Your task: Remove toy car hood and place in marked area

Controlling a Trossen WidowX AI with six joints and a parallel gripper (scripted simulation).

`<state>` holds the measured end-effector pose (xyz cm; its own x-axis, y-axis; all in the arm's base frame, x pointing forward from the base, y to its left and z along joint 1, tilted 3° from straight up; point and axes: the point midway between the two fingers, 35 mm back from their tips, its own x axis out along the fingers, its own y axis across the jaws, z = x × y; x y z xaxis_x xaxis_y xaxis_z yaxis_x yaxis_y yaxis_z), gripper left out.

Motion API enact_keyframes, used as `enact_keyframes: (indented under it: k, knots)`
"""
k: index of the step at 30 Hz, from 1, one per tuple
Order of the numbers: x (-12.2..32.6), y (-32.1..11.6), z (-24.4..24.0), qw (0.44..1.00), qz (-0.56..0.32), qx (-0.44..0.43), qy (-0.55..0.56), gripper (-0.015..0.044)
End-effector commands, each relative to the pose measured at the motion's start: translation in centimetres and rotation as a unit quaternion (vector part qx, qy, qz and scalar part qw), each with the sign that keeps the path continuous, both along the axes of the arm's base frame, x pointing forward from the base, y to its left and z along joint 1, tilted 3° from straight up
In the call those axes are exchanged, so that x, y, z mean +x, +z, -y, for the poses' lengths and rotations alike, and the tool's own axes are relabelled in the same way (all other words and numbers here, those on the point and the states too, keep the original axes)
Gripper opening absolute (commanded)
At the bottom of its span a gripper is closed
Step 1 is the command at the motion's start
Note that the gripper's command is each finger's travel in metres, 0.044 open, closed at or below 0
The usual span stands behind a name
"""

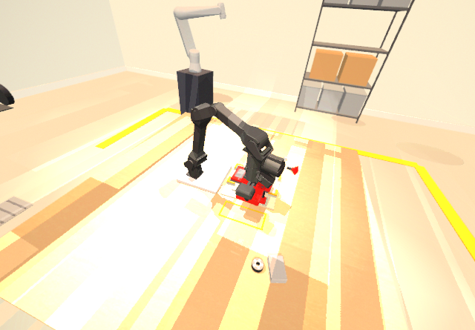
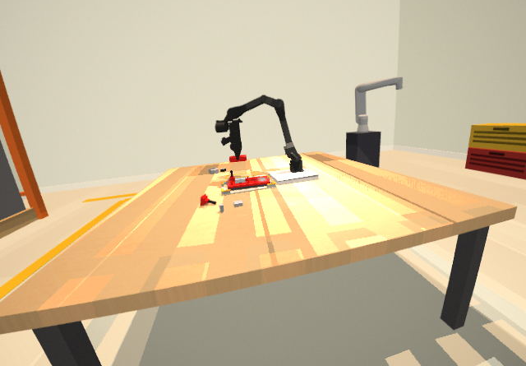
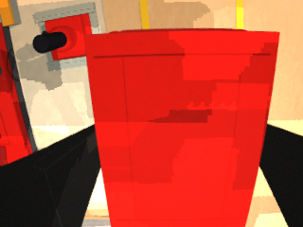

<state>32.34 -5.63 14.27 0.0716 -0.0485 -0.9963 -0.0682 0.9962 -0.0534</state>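
My gripper [image 1: 245, 195] [image 2: 237, 155] [image 3: 178, 131] is shut on the red hood [image 2: 243, 158] [image 3: 182, 95], one black finger at each side. The hood is lifted clear of the toy car [image 1: 238, 174] [image 2: 260, 180] [image 3: 10, 113] and hangs in the air, roughly level. In the wrist view the car shows only at the left edge. The marked area is a yellow outline [image 1: 241, 222] [image 3: 144, 14] on the table in front of the car. In the wrist view, parts of its lines show beyond the hood, which hides the rest.
A red piece with a black post [image 3: 76, 35] stands beside the car. Another red piece [image 1: 295, 170] [image 2: 204, 200] lies on the table beyond the car. A wheel [image 1: 257, 270] and a grey block [image 1: 277, 268] lie farther out. Small grey blocks [image 2: 237, 203] lie near the second red piece.
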Motion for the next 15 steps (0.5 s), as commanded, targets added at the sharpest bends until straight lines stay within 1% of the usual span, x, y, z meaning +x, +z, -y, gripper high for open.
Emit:
enact_keyframes:
  k: [1,4,15]
  knots:
    - [-0.62,0.19,1.82,1.0,-0.002,0.0,0.007,0.0]
    - [-0.85,0.26,2.58,1.0,-0.002,0.0,0.009,0.0]
    - [-0.7,-0.54,2.64,1.0,-0.002,0.0,0.009,0.0]
